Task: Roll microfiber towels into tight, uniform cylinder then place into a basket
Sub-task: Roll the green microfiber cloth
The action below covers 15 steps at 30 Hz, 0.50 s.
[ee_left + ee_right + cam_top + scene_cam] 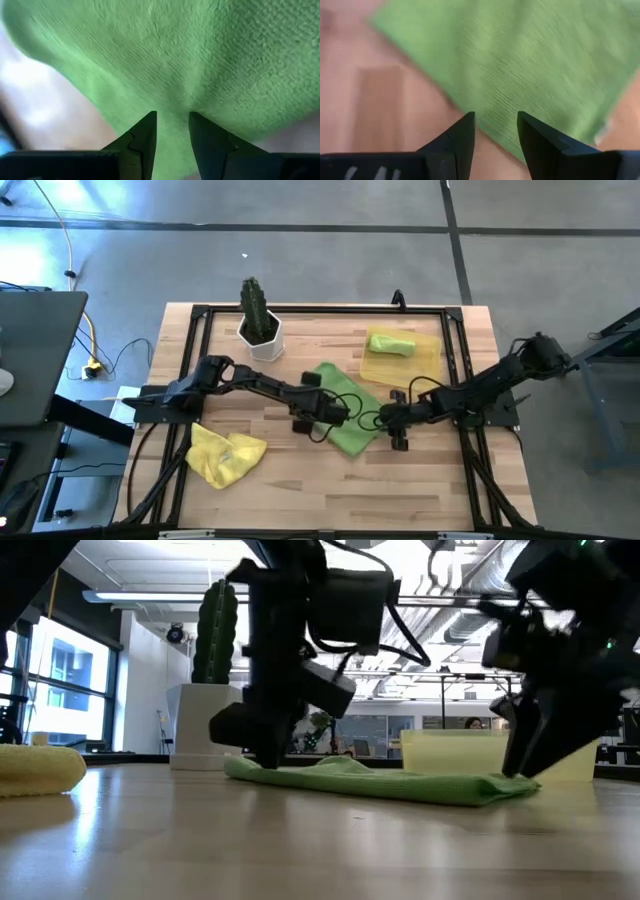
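Cloth fills both wrist views: the flat green towel (345, 408) lies on the table (330, 480), and only these close views show how each gripper meets it. In the left wrist view the left gripper (172, 131) has its two fingers apart over the green fabric, with nothing pinched between the tips. In the right wrist view the right gripper (496, 131) stands at the towel's edge with a gap between its fingers; the fabric lies under the tips, but I cannot tell if it is pinched or only touched.

The high view gives what the wrist views miss. The towel lies between the two grippers, the left gripper (322, 412) at one side and the right gripper (396, 423) at the other. Beyond the right gripper sits the basket (432, 360), holding one rolled green towel (391, 343). A crumpled yellow towel (226, 453) lies loose to the left of the left gripper, near the arm. A potted cactus (258, 320) stands farther off. The low view shows the towel folded flat, with both grippers down on it.
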Motion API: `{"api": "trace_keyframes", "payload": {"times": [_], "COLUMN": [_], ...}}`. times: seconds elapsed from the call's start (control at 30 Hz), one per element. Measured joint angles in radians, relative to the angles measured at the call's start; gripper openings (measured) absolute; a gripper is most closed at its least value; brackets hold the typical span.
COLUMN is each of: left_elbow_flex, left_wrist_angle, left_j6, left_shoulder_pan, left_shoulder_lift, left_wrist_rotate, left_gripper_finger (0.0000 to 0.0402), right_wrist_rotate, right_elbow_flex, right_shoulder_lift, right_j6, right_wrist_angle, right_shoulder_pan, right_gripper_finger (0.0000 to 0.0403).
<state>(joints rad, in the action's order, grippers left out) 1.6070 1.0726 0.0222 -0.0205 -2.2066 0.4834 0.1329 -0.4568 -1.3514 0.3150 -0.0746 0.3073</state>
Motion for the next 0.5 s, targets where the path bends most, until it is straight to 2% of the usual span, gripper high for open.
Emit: {"api": "trace_keyframes", "payload": {"times": [0.13, 0.27, 0.37, 0.5], "left_elbow_flex": [0.0, 0.001, 0.002, 0.031], "left_wrist_angle": [-0.084, -0.176, -0.214, -0.227], "left_j6": [0.267, 0.387, 0.394, 0.237], "left_shoulder_pan": [0.042, 0.071, 0.061, 0.012], "left_shoulder_lift": [0.0, 0.0, 0.011, 0.039], "left_wrist_rotate": [0.051, 0.048, 0.044, -0.049], "left_gripper_finger": [0.0103, 0.0103, 0.0103, 0.0103], "right_wrist_rotate": [0.0, 0.003, 0.021, 0.118], "right_elbow_flex": [0.0, 0.0, 0.0, 0.0], "right_shoulder_lift": [0.0, 0.001, 0.014, 0.034], "right_j6": [0.0, -0.016, -0.09, -0.214], "right_wrist_angle": [0.113, 0.157, 0.109, 0.014], "right_shoulder_pan": [0.051, 0.087, 0.095, 0.077], "right_gripper_finger": [0.0139, 0.0139, 0.0139, 0.0139]}}
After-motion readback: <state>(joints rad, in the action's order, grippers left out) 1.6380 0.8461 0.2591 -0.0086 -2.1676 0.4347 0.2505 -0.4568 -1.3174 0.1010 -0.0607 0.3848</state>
